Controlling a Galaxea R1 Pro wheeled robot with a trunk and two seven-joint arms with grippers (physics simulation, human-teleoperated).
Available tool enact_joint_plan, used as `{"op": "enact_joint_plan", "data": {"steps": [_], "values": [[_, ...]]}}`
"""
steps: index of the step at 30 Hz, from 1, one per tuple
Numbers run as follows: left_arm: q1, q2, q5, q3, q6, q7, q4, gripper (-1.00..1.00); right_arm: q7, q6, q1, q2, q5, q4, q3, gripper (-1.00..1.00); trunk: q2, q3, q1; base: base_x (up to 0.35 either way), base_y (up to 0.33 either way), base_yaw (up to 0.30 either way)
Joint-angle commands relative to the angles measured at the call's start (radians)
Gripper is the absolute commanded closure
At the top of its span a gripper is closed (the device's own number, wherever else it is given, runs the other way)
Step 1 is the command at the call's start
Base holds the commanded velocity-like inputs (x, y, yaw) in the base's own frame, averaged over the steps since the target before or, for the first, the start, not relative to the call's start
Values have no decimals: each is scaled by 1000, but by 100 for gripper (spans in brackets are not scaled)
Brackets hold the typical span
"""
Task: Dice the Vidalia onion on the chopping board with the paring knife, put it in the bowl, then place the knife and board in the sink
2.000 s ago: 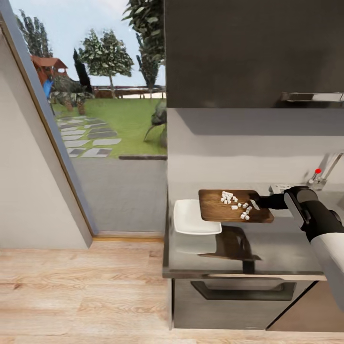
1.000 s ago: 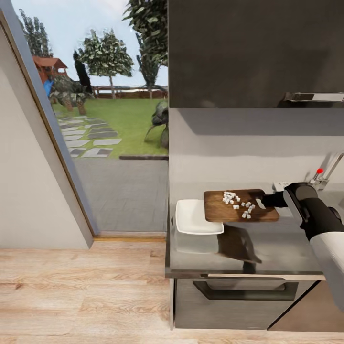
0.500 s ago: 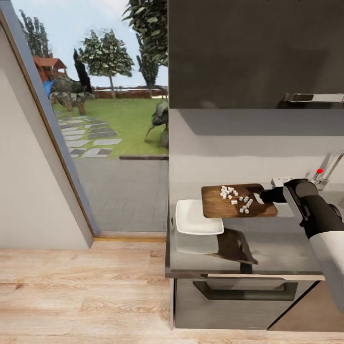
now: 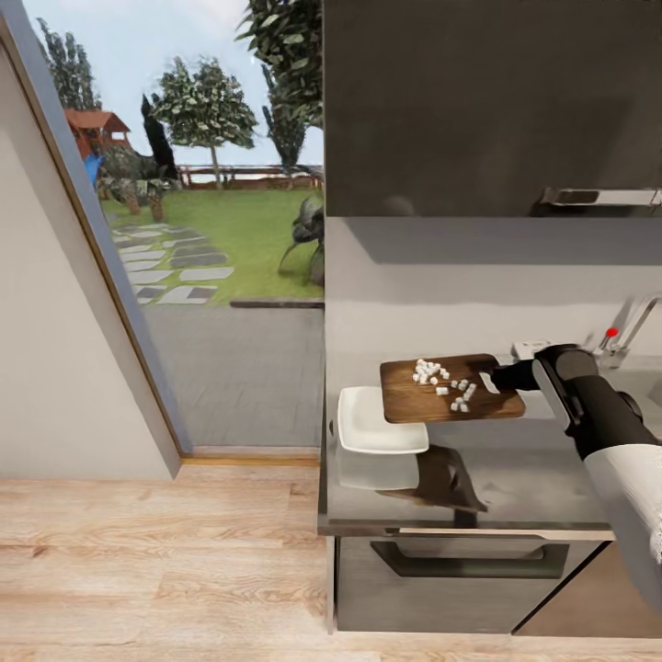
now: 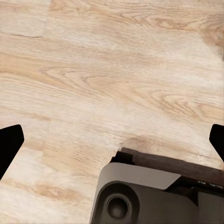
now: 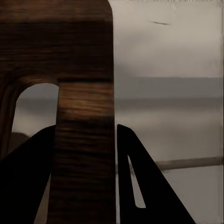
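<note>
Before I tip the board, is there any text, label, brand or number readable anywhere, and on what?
None can be read.
The chopping board held in the right hand is plain wood.
The bowl is plain white.
The cabinet fronts, the wall and the tap with the red knob carry no lettering.
The small pale item behind the right hand is too blurred to tell.

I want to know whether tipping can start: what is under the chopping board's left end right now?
The chopping board, carrying diced onion, is held off the countertop by the right gripper. Its left end overhangs the bowl, hiding the bowl's right edge.
</note>
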Motion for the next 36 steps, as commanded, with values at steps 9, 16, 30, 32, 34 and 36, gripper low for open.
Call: {"op": "enact_joint_plan", "data": {"steps": [9, 16, 30, 32, 34, 36], "values": [[-2, -1, 5, -9, -5, 2, 4, -100, -5, 4, 0, 11, 23, -15, 7, 100, 62, 27, -34, 0, 0, 0], [-2, -1, 5, -9, -5, 2, 4, -100, -5, 6, 0, 12, 24, -25, 9, 100, 111, 49, -61, 0, 0, 0], [-2, -1, 5, -9, -5, 2, 4, -100, -6, 6, -1, 18, 113, -25, 9, 100, 209, 93, -115, 0, 0, 0], [-2, -1, 5, -9, -5, 2, 4, -100, -5, 6, 0, 24, 124, -25, 9, 100, 223, 99, -122, 0, 0, 0], [-2, -1, 5, -8, -5, 2, 4, -100, -5, 6, 0, 28, 127, -25, 9, 100, 237, 105, -130, 0, 0, 0], [-2, -1, 5, -9, -5, 2, 4, -100, -5, 6, 0, 29, 129, -25, 9, 100, 237, 105, -130, 0, 0, 0]]}}
